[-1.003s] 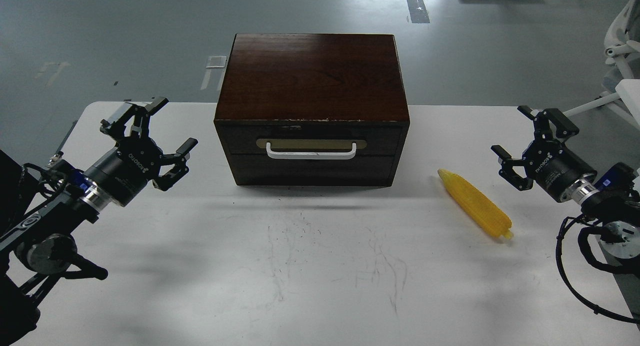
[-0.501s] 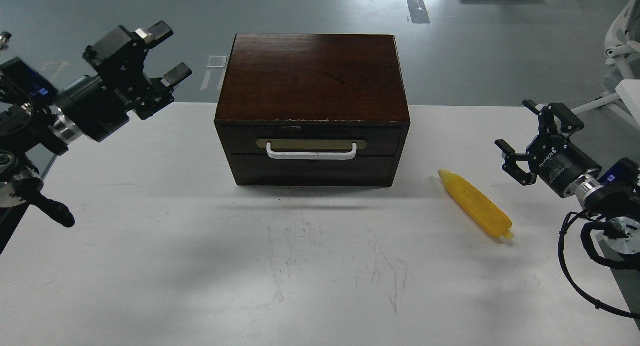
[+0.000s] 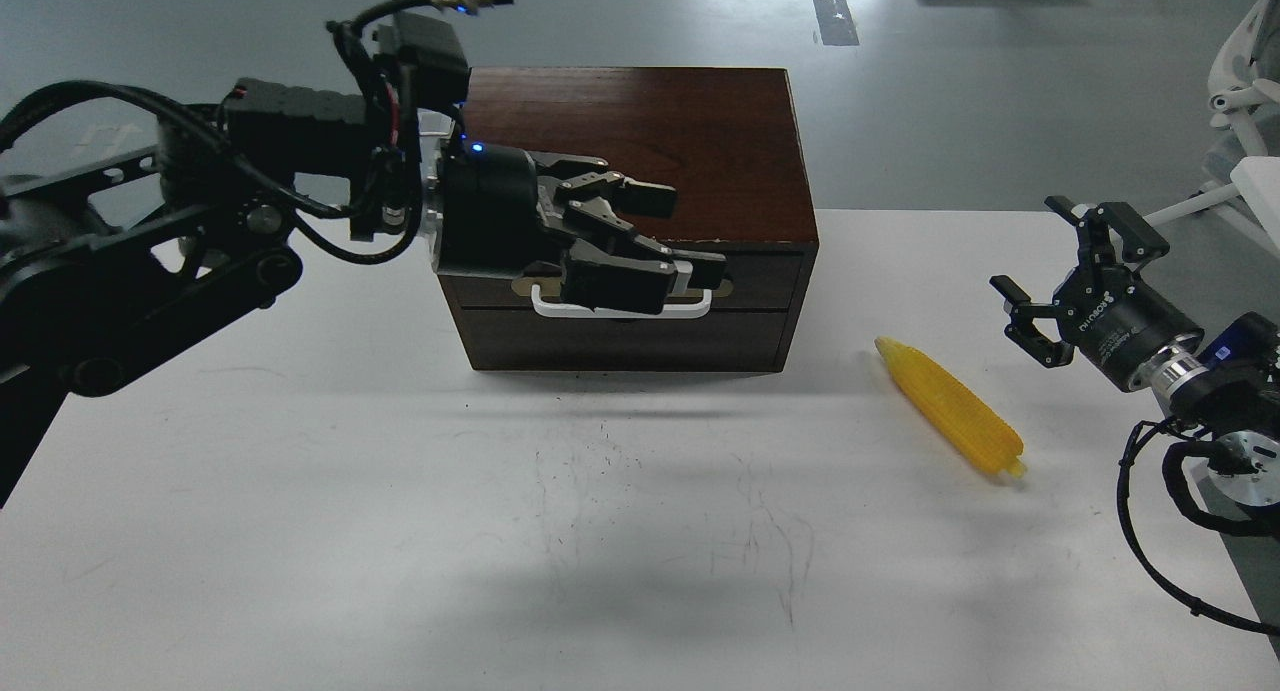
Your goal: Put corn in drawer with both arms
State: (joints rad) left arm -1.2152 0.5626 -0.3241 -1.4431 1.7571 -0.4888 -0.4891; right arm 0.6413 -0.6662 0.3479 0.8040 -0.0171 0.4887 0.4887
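The yellow corn [image 3: 950,406] lies on the white table [image 3: 400,491], to the right of the dark wooden box [image 3: 690,141]. The drawer [image 3: 765,274] in the box front is closed; its white bar handle [image 3: 548,308] is partly hidden. My left gripper [image 3: 672,239] reaches in from the left, overlapping the handle in the view, with its fingers spread open; I cannot tell whether it touches the handle. My right gripper [image 3: 1040,261] is open and empty, hovering to the right of the corn and a little behind it.
The left arm [image 3: 200,231] crosses over the table's left side up to the box front. The right arm's cables [image 3: 1150,531] hang at the table's right edge. A white chair base [image 3: 1240,101] stands on the floor at the far right.
My left arm has swung from the far left across to the box front, bringing its gripper to where it overlaps the drawer handle in the view. The right gripper, the corn and the box have stayed put.
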